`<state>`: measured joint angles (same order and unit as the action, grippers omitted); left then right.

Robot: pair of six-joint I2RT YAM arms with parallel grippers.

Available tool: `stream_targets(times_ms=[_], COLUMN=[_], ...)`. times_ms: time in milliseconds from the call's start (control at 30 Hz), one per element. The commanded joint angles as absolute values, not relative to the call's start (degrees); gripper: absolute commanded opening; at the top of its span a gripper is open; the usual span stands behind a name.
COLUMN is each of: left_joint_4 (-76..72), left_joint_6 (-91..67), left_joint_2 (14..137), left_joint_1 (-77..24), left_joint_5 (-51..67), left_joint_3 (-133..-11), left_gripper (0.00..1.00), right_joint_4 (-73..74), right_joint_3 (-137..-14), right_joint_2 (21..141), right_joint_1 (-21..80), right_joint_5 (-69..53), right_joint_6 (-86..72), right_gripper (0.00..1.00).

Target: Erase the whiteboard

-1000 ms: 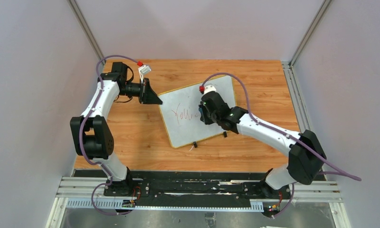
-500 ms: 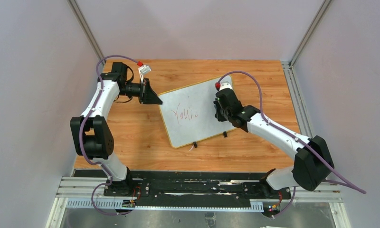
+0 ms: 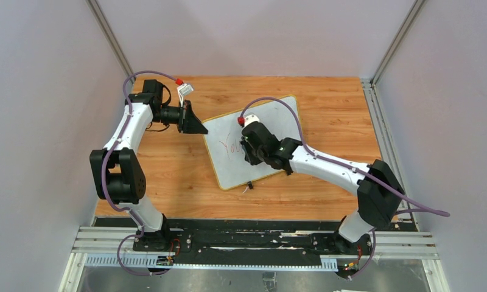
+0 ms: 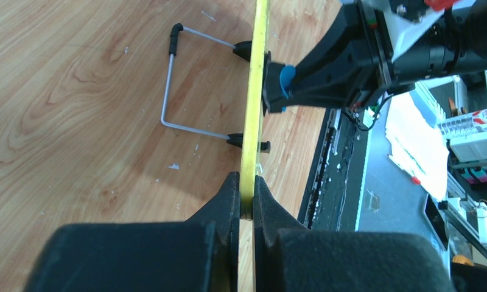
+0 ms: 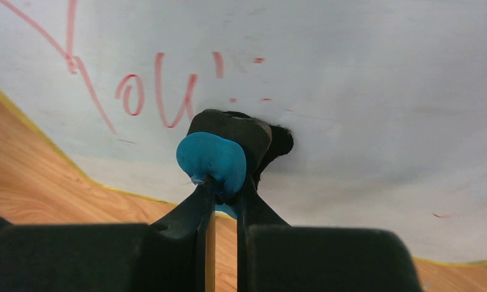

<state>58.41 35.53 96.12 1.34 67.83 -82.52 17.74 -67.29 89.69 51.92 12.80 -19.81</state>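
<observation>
The whiteboard point(image 3: 229, 167) lies tilted on the wooden table, with red writing point(image 3: 229, 146) on its left half. My left gripper point(image 3: 199, 125) is shut on the board's yellow rim point(image 4: 253, 121) at the far left corner. My right gripper point(image 3: 249, 152) is shut on a small blue and black eraser point(image 5: 215, 159). The eraser's black felt presses on the board just right of the remaining red letters point(image 5: 162, 91). Faint red specks point(image 5: 256, 61) remain beside the eraser. The left wrist view shows the board edge-on, with the blue eraser point(image 4: 285, 82) against its face.
A thin wire stand point(image 4: 168, 79) folds out from the board's underside onto the table point(image 3: 168, 176). One black clip point(image 3: 250, 184) shows on the board's near edge. A black rail point(image 3: 247, 240) with both arm bases runs along the near edge. Grey walls enclose the table.
My right arm swept the eraser right across the board, then back left onto the writing. The right end of the red word is gone. The left arm has not moved.
</observation>
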Motion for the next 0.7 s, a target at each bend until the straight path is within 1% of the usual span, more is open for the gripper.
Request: stream_targets(times_ms=[0, 167, 400, 667], left_joint_4=[59.79, 59.77, 59.77, 59.74], left_joint_6=[39.11, 39.11, 39.04, 39.17], left_joint_2=[96.64, 96.61, 96.63, 96.60], left_joint_1=[-0.02, -0.10, -0.18, -0.18], left_joint_5=[63.37, 63.46, 63.47, 63.40], left_joint_3=[-82.12, -82.09, -82.18, -82.09], left_gripper=[0.00, 0.00, 0.00, 0.00], right_joint_4=[15.04, 16.14, 17.16, 19.00], right_joint_3=[-69.87, -68.02, -62.87, -61.33], right_joint_2=[92.38, 91.61, 86.46, 81.16], right_joint_1=[54.05, 52.66, 46.52, 40.86], right_joint_5=[10.44, 13.20, 14.84, 16.25], right_joint_6=[-21.34, -21.05, -20.79, -17.81], right_gripper=[0.01, 0.01, 0.01, 0.01])
